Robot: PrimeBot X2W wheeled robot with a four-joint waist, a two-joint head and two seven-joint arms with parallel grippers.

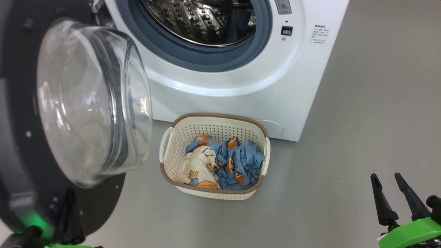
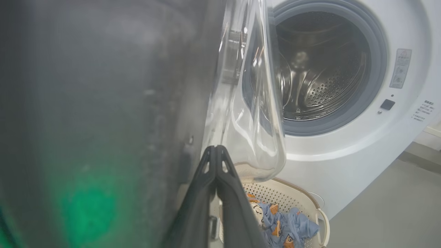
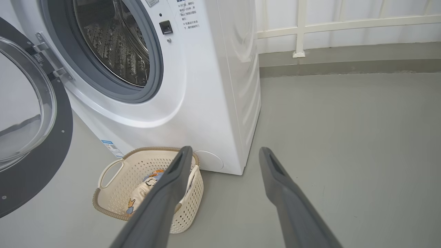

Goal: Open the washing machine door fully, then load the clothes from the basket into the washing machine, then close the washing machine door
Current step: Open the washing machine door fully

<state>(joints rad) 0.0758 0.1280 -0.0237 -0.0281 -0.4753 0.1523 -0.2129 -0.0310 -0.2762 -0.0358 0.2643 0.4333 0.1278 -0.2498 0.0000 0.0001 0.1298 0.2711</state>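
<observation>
The washing machine [image 1: 241,86] stands with its door [image 1: 13,155] swung wide to the left, the clear glass bulge [image 1: 93,103] facing the drum [image 1: 206,20]. On the floor before the machine sits the basket [image 1: 220,117], holding the clothes [image 1: 224,162], a blue and cream bundle. My left gripper [image 1: 70,191] is shut with nothing in it, right against the door's black inner rim [image 2: 103,103], its tips [image 2: 216,147] just below the glass [image 2: 255,120]. My right gripper [image 1: 386,177] is open and empty, well right of the basket [image 3: 113,198] and above the floor.
Bare grey floor [image 1: 361,120] spreads to the right of the machine. A white railing and low wall [image 3: 299,27] run behind it. The open door takes up the space on my left side.
</observation>
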